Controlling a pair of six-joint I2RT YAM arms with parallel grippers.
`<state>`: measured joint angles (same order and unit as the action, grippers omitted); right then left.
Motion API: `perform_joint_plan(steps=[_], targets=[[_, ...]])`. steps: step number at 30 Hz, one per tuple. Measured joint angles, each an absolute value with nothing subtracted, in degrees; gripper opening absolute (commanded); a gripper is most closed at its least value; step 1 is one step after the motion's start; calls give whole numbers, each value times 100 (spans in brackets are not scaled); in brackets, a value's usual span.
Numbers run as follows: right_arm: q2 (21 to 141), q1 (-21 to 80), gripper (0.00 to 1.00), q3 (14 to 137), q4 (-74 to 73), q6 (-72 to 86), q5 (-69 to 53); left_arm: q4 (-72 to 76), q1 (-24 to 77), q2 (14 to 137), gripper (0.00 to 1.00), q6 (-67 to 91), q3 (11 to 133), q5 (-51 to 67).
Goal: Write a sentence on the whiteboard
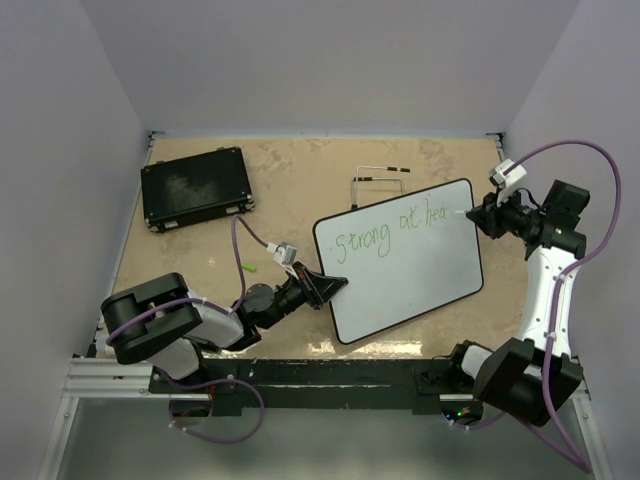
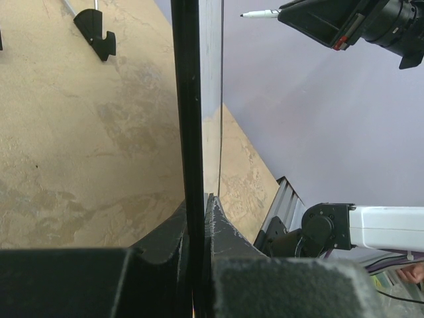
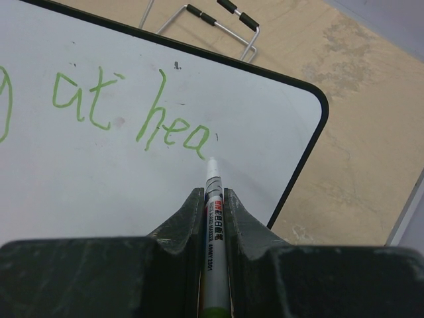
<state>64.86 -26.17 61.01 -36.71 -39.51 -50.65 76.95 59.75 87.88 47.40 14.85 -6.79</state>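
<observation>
The whiteboard (image 1: pixel 400 285) lies in the middle-right part of the desk (image 1: pixel 290 170). It is turned a little, so its long axis rises from the near left toward the far right corner of the desk. The sentence (image 1: pixel 390 230) is only partly there. In green I read "Strong at hea" on one line along the far edge of the board, and the half below it is bare.

The left claw (image 1: pixel 330 287) is closed on the rim of the board at its near-left side, with a thin edge pinched between the two fingers. The board is lifted there, not flat on the desk.

The right claw (image 3: pixel 212 195) is closed on a marker (image 3: pixel 213 218). The marker's long axis points from the claw, across the right part of the board, toward the left. Its tip hovers off the surface, just right of the letter "a".

The next letters must go from this tip toward the right rim of the board, which means toward the right claw itself. I judge the right arm to be the nearer one and the one that writes, while the left arm only steadies the board. The white space between the "a" and the rounded far-right corner is short, so the rest of the word must be written small.

A black case (image 1: pixel 193 187) sits near the far left corner, and a wire stand (image 1: pixel 380 180) lies just beyond the board.
</observation>
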Motion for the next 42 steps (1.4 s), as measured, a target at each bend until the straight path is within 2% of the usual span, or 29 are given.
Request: perform_joint_plan(steps=[42], targets=[[7282, -2668, 0, 6101, -2982, -3507, -5653, 7767, 5927, 8892, 0, 4744, 1487, -567]])
